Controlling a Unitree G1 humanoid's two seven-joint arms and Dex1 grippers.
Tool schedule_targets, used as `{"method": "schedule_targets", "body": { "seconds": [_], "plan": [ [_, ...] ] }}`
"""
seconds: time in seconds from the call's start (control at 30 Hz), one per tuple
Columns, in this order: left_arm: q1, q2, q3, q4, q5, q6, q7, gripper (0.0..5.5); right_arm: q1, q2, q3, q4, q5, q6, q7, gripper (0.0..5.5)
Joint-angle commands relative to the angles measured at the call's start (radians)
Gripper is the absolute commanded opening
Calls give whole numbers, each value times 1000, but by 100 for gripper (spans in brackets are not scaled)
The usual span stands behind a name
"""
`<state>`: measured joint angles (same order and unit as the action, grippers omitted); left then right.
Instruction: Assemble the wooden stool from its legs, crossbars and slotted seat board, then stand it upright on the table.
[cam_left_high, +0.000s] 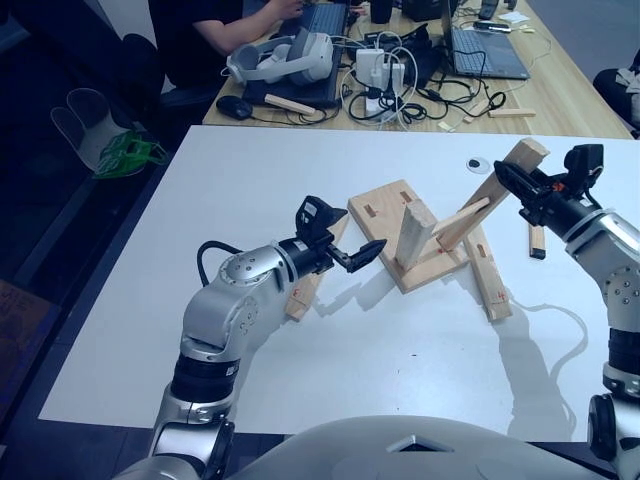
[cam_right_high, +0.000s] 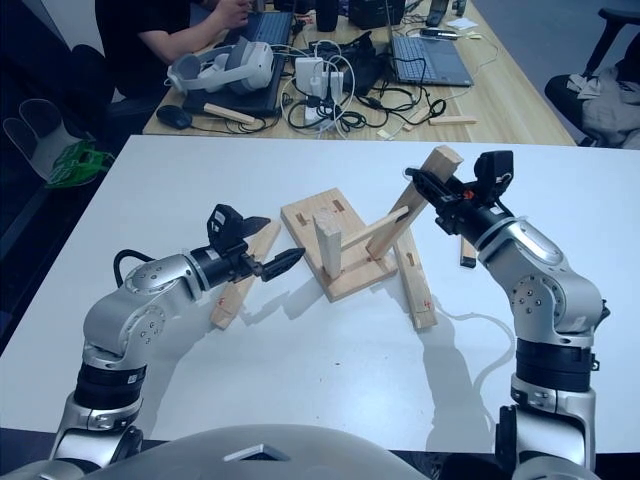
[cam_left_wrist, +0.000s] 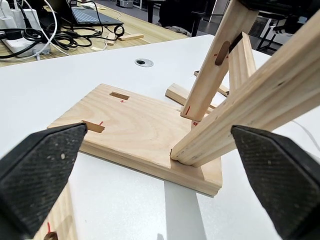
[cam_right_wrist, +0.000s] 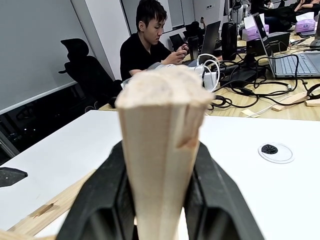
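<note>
The slotted seat board (cam_left_high: 385, 212) lies flat in the middle of the white table (cam_left_high: 250, 180). One leg (cam_left_high: 418, 232) stands in the board, and a crossbar (cam_left_high: 462, 222) runs from it toward a tilted leg (cam_left_high: 528, 155). My right gripper (cam_left_high: 515, 185) is shut on that tilted leg (cam_right_wrist: 160, 130), with its fingers (cam_right_wrist: 107, 200) on both sides of the wood. Another leg (cam_left_high: 490, 275) lies on the table beside the board. My left gripper (cam_left_high: 365, 250) hovers open just left of the board (cam_left_wrist: 135, 125), its pads (cam_left_wrist: 40, 170) wide apart. A loose leg (cam_left_high: 300, 295) lies under my left forearm.
A short wooden piece (cam_left_high: 537, 242) lies near my right wrist. A round cable grommet (cam_left_high: 476, 161) sits in the table's far side. Behind the table is a desk (cam_left_high: 560, 95) with laptops, cables and a headset, where a person sits.
</note>
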<state>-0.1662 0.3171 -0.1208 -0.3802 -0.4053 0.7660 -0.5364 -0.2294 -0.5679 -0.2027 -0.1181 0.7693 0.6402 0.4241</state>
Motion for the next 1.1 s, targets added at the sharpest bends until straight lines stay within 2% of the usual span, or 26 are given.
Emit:
{"method": "schedule_targets", "body": {
  "seconds": [0.03, 0.4, 0.93, 1.07, 1.1],
  "plan": [
    [-9, 2, -20, 4, 7, -13, 0, 540, 72, 27, 25, 125, -23, 79, 34, 101],
    [-39, -13, -62, 27, 13, -54, -9, 540, 21, -18, 42, 196, -60, 67, 163, 101],
    [-55, -9, -63, 47, 17, -53, 8, 540, 108, 3, 70, 151, -110, -19, 163, 101],
    [-56, -5, -64, 51, 21, -55, 8, 540, 101, -36, 107, 138, -149, -12, 165, 101],
    [-56, -4, -65, 52, 23, -56, 8, 540, 98, -49, 120, 133, -168, -13, 163, 139]
  ]
}}
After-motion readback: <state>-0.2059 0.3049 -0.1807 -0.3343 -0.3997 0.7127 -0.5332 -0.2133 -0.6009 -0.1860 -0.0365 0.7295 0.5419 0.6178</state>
